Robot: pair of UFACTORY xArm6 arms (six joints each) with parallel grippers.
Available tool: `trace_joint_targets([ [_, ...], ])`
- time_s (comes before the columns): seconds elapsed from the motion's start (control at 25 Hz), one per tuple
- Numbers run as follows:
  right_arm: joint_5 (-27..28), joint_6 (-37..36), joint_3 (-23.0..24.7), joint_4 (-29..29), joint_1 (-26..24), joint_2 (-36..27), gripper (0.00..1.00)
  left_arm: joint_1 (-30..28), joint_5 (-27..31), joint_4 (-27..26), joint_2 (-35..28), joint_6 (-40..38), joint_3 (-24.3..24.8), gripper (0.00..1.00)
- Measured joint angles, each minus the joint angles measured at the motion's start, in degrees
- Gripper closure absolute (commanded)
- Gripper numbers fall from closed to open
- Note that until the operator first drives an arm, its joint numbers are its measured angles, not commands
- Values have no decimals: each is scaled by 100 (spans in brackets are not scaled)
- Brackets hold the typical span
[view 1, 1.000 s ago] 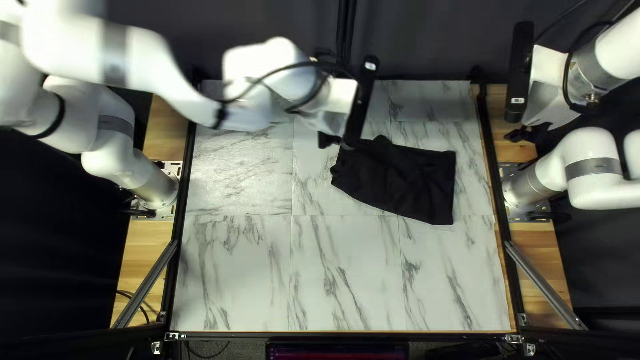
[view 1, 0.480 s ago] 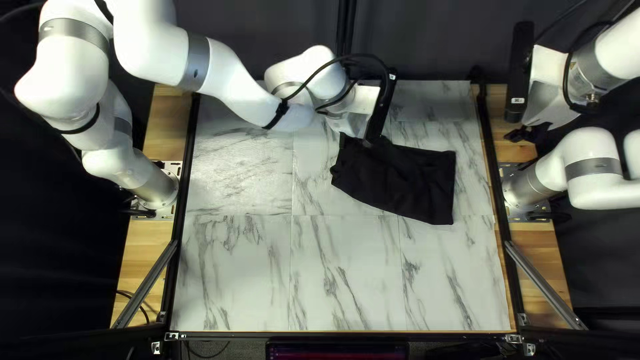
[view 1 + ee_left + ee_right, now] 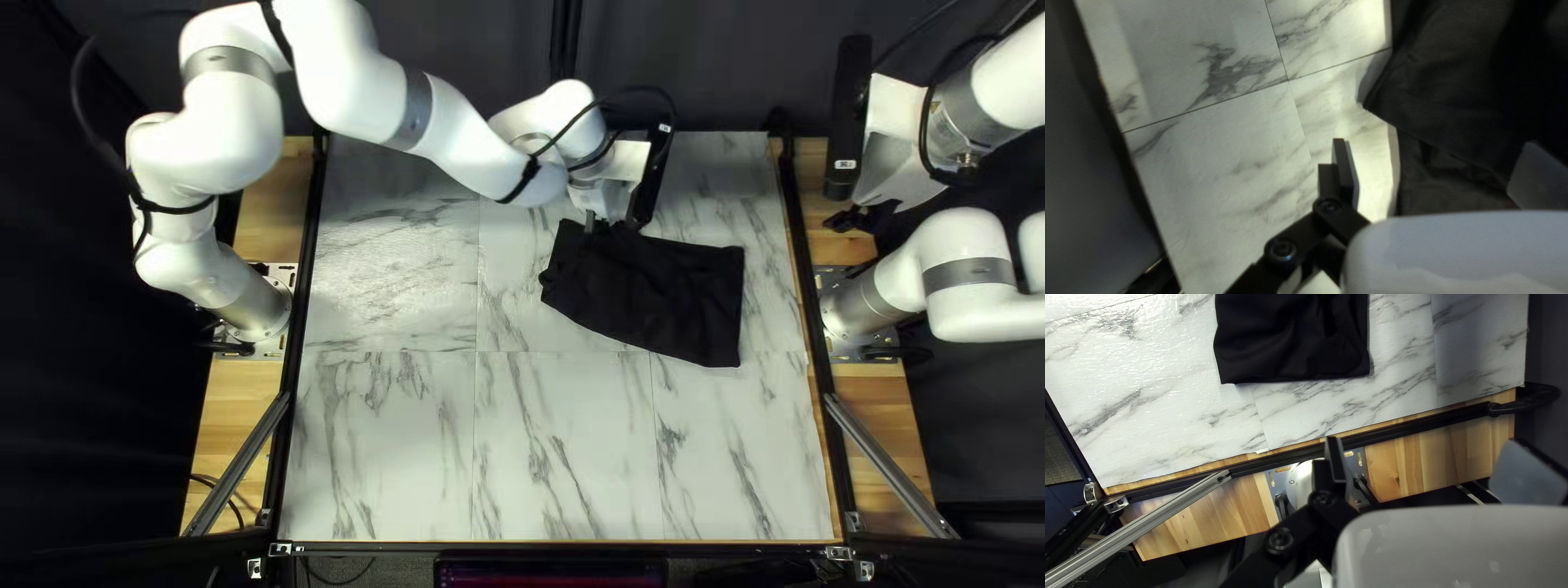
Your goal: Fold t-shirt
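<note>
**Left gripper open at t-shirt's far edge, shirt part-folded, no grip on it**

T-shirt [image 3: 669, 299]: dark, already a compact, roughly four-sided bundle. Lies on the far half of the worktop [image 3: 566, 446], right of centre in the top left view. Edge facing the right arm [image 3: 963, 245] looks fairly straight; opposite end is lumpy, narrower, with layers offset.

Left arm [image 3: 474, 142] reaches in along the far side. Left gripper [image 3: 1435, 142] is at the far edge, close to the lumpy end. Fingers [image 3: 1347, 174] wide apart: one over bare marble pattern, the other over cloth. Can't tell if either touches fabric.

Right gripper [image 3: 1423, 441]: also open, nothing between its fingers, parked beyond the worktop's edge, clear of the shirt. Looks like a one-arm step.

My read: mid-fold, lining up a pinch for the next fold or to tidy that uneven end. Could be backing off from a placement instead; these views don't settle it.

Next, if it's a pinch: get one finger under the edge, close on all the layers wanted, lift low, carry over, lay flat. Risks: catching only the top layer and peeling the fold open, or closing on a bunched bit and dragging the whole bundle askew.
</note>
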Motion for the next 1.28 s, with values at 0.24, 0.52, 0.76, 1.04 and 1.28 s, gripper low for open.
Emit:
trace_joint_targets([
  [0.24,0,0,0,0,0,0,0,59,355,-124,394,127,-522,0],
  [0.52,0,0,0,0,0,0,0,146,1077,-212,980,277,-1442,0],
  [0.76,0,0,0,0,0,0,0,132,1271,-179,1080,228,-1578,0],
  [1.04,0,0,0,0,0,0,0,64,1269,-131,1246,100,-1635,61],
  [1.28,0,0,0,0,0,0,0,28,1258,-141,1232,79,-1610,100],
])
